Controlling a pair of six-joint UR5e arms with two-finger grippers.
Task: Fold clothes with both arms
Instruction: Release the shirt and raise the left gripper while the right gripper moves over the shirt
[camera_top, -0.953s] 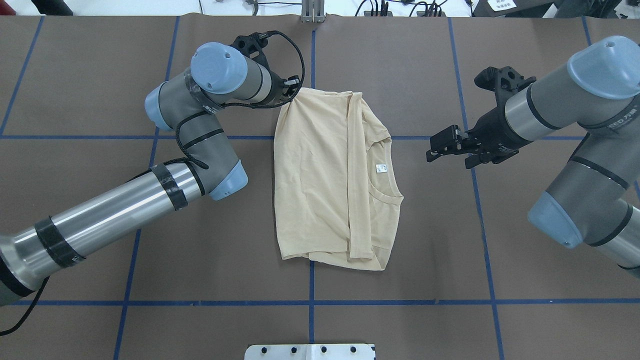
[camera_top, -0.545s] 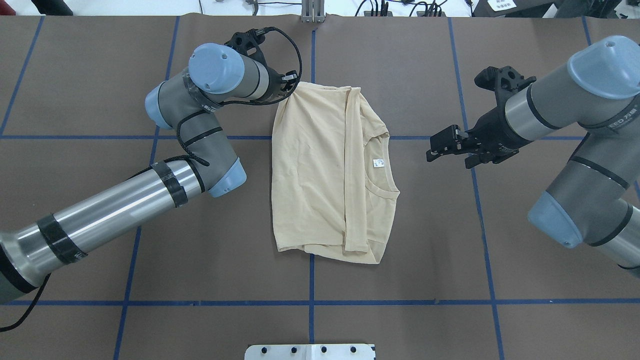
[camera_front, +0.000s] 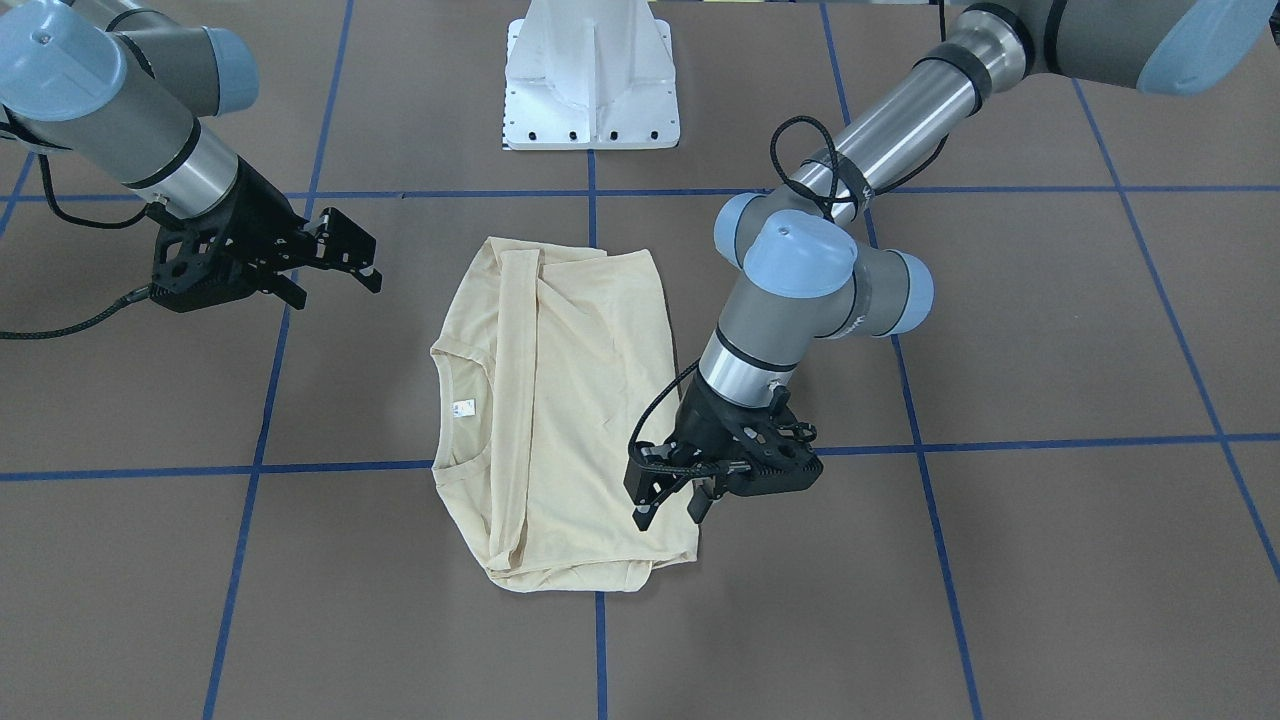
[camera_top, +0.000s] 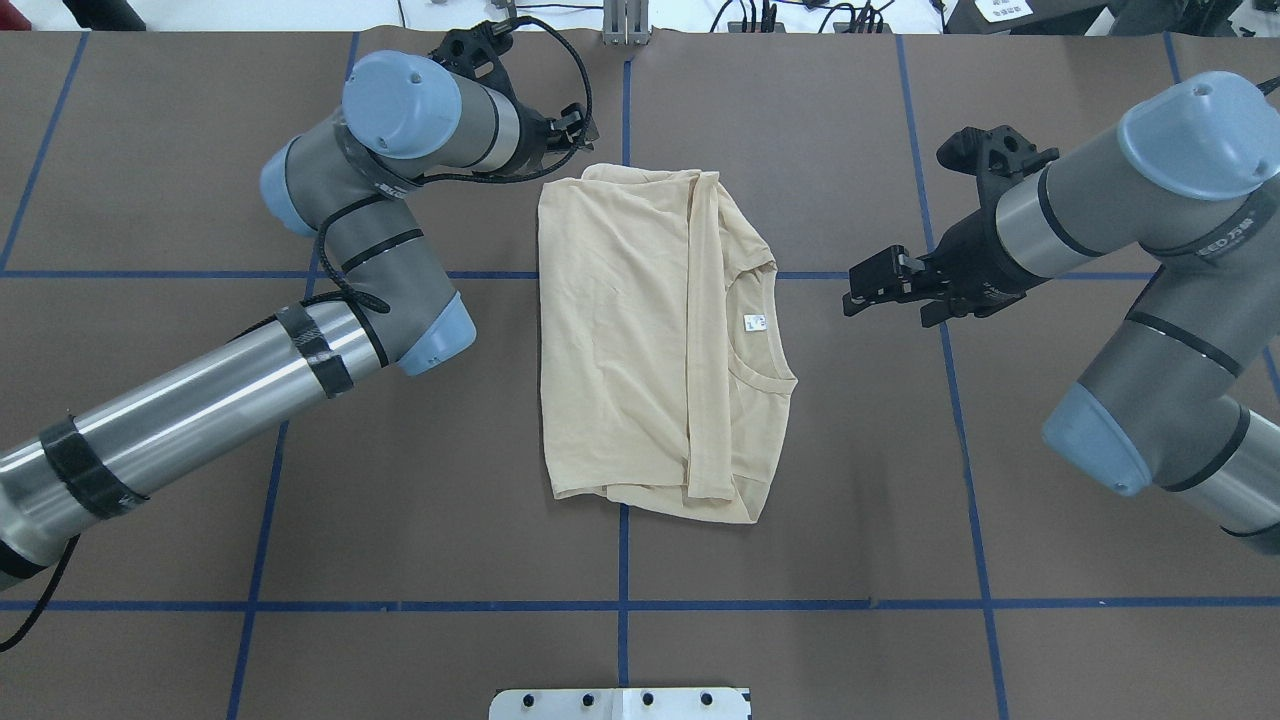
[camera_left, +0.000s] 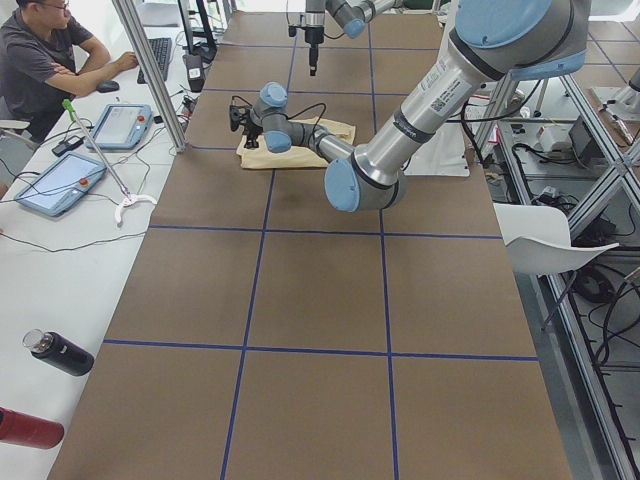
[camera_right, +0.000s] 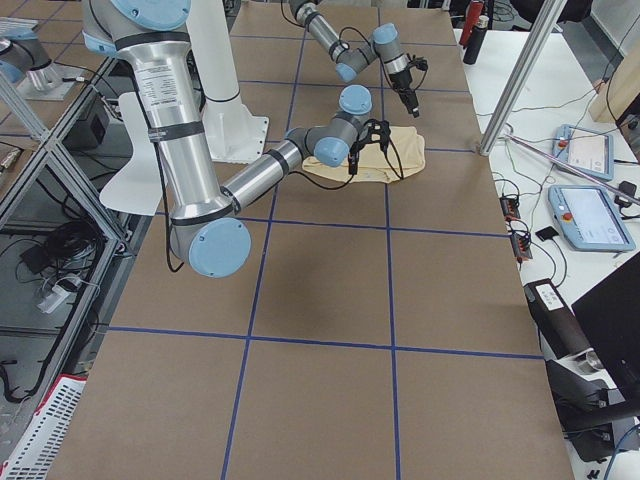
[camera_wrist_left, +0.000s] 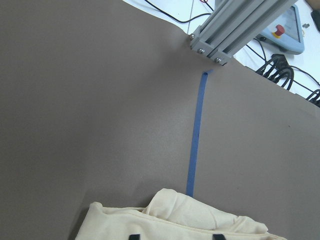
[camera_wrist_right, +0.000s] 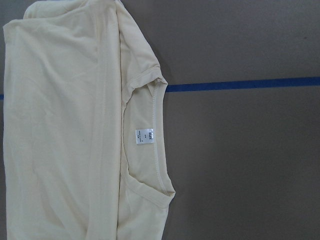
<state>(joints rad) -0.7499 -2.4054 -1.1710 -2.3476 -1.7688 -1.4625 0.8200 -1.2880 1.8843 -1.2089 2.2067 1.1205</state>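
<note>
Overhead exterior: brown table (camera_top: 800, 120) (blue tape grid (camera_top: 621, 560)), folded shirt (camera_top: 620, 330) centred.

Your table (camera_top: 850, 520): brown cover w/ blue tape lines (camera_top: 622, 640) in a grid. Folded cream shirt (camera_top: 620, 340) lies flat on it approx. mid-table, over a tape crossing, neck label (camera_top: 755, 322) facing up. White base plate (camera_front: 592, 90) sits at robot-side edge.

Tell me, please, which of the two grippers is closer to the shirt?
The left gripper, at the corner of the shirt on the side away from the robot. The right gripper hangs over bare table, apart from the fabric.
</note>
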